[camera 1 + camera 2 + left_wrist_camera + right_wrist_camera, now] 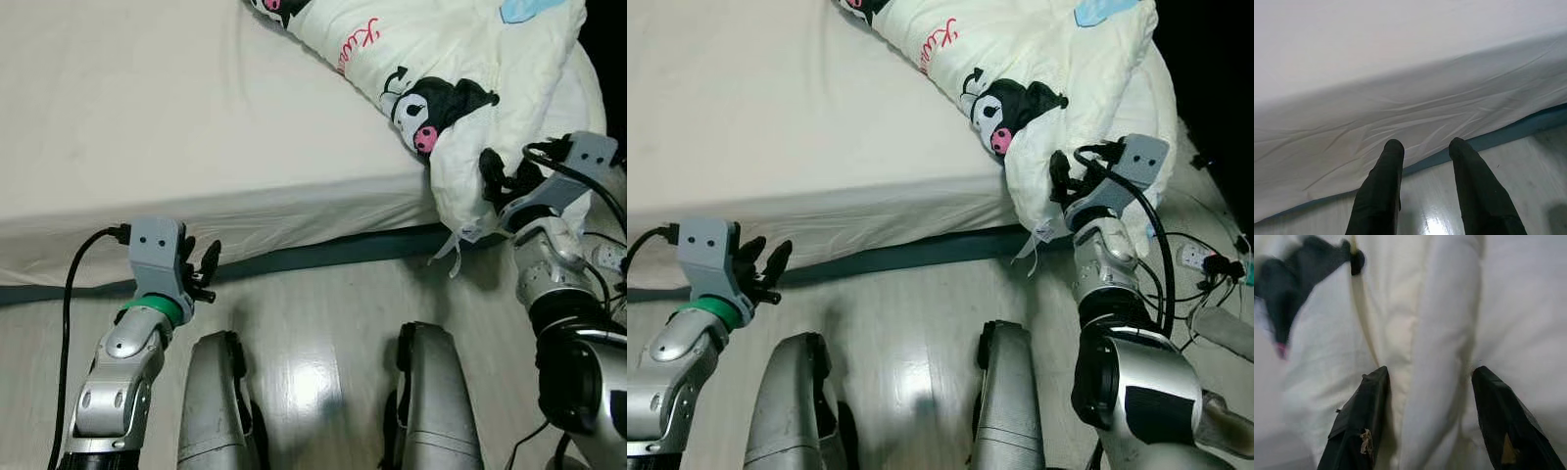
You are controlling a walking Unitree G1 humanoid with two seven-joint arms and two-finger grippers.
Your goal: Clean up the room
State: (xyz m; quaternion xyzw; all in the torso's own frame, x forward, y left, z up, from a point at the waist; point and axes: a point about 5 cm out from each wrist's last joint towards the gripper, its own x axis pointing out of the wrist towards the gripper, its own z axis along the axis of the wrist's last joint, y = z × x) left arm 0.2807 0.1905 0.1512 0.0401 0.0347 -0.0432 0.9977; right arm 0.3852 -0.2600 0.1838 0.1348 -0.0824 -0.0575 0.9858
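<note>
A bed [147, 117] with a plain white sheet stands on a pale wood floor [313, 323]. A cream cartoon-print comforter [451, 59] lies across the bed's right corner, spilling over its near edge.

Soft, even indoor light leaves the bed sheet [176, 108] pale and slightly washed out, an overhead lamp glares off the glossy floor [313, 377] between the robot's legs, the far right corner falls to black, and the right wrist view is blurred across the quilt [1420, 323].
</note>
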